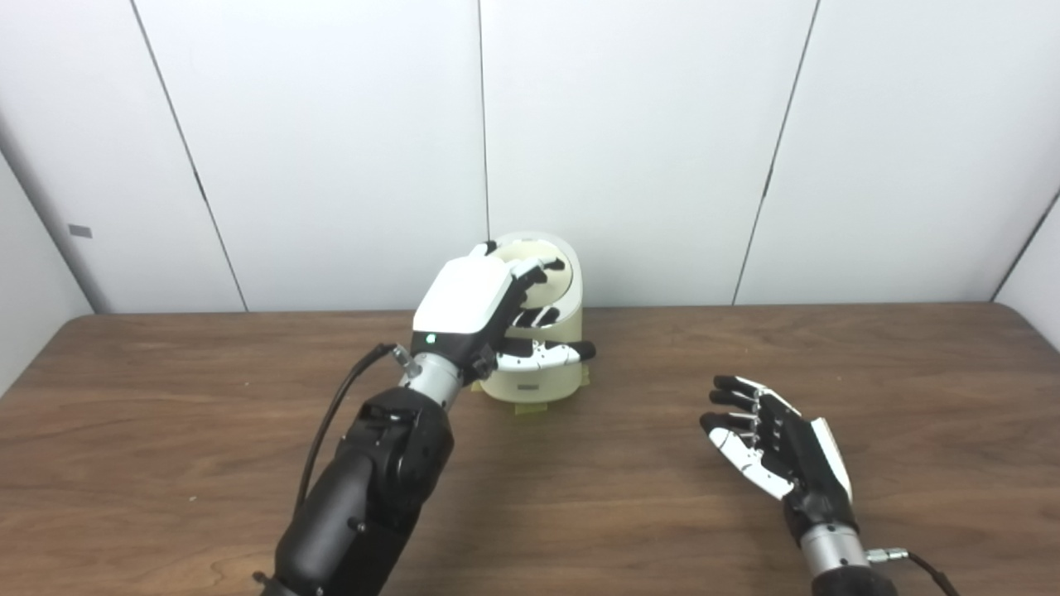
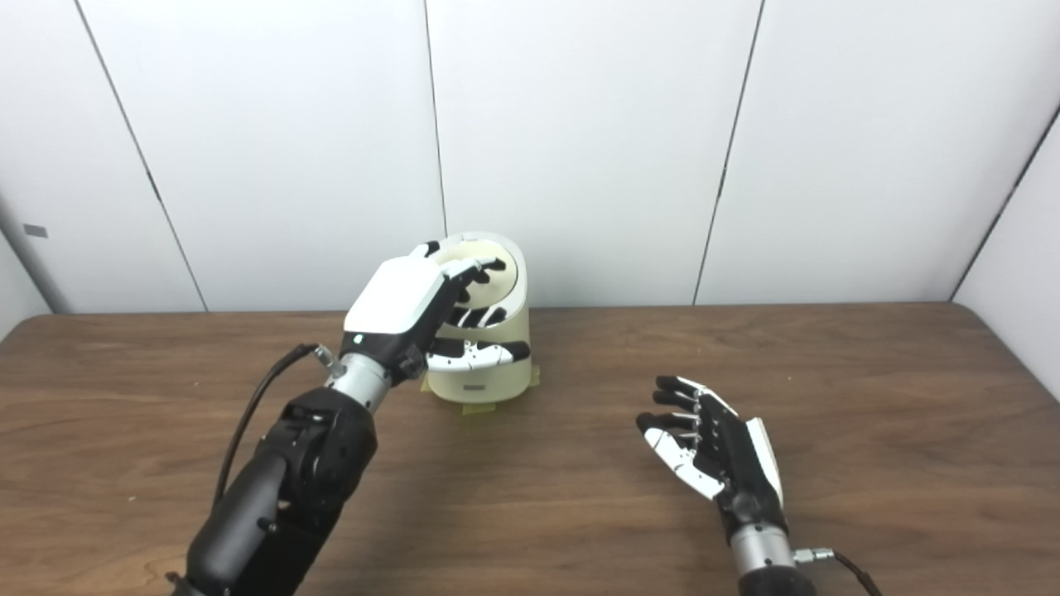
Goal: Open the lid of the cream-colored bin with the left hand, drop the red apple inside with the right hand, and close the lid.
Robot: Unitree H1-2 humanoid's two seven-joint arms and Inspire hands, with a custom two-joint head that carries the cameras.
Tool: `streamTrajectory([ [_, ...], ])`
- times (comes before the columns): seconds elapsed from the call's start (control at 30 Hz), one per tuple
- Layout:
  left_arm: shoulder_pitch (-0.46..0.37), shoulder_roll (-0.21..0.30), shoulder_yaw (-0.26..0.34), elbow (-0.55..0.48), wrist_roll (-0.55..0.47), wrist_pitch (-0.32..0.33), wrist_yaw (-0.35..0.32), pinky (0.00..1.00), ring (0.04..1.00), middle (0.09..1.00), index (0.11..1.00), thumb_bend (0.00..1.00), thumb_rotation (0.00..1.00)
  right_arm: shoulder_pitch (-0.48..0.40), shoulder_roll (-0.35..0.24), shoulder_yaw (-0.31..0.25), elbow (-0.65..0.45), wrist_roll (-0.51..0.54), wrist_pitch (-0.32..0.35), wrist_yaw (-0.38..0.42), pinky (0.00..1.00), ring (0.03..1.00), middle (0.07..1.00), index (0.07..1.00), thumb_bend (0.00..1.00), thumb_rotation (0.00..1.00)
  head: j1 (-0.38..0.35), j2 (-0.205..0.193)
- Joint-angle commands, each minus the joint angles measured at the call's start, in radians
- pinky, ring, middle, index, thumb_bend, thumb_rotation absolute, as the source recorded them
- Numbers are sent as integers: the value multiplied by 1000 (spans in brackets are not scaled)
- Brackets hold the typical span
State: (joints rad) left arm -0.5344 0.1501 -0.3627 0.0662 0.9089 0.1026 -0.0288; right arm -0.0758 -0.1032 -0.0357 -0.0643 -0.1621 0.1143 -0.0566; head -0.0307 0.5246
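The left hand point(image 1: 484, 310) rests on the cream-colored bin point(image 1: 546, 377) at the counter's point(image 1: 207, 414) far edge, fingers spread over its lid point(image 1: 556, 277), gripping nothing; press evenly; right hand point(image 1: 774, 447) lies empty, fingers apart; no red apple visible.

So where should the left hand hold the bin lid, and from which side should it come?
Best at the lid's rounded front edge, coming from the front left and above, as the left hand is now. The lid slopes toward the robot on top of the cream bin, so the fingers can curl over that edge. They are not gripping it now.
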Motion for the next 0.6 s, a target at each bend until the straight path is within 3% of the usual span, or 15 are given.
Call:
streamTrajectory([
  [0.0,-50,9,11,-16,18,-35,74,1000,993,989,990,638,799,-36,-6,-3,-33,1,-10,0,522,659,739,753,274,419,-1,1],
  [0.17,-47,20,11,-11,20,-43,96,1000,1000,1000,1000,593,919,-35,-8,0,-31,-3,-12,1,515,661,741,753,266,413,-1,0],
  [0.3,-31,24,24,-11,10,-55,127,1000,1000,1000,1000,549,930,-34,-10,3,-34,-10,0,4,533,665,743,754,272,441,-2,0],
  [0.4,3,18,57,-22,-25,-88,188,996,1000,1000,1000,483,939,-35,-9,1,-33,-5,2,6,536,664,739,751,273,424,3,-2],
  [0.57,69,21,109,-36,-85,-145,249,844,1000,1000,999,389,993,-36,-15,5,-27,-9,-9,10,532,662,738,749,269,405,0,-3],
])
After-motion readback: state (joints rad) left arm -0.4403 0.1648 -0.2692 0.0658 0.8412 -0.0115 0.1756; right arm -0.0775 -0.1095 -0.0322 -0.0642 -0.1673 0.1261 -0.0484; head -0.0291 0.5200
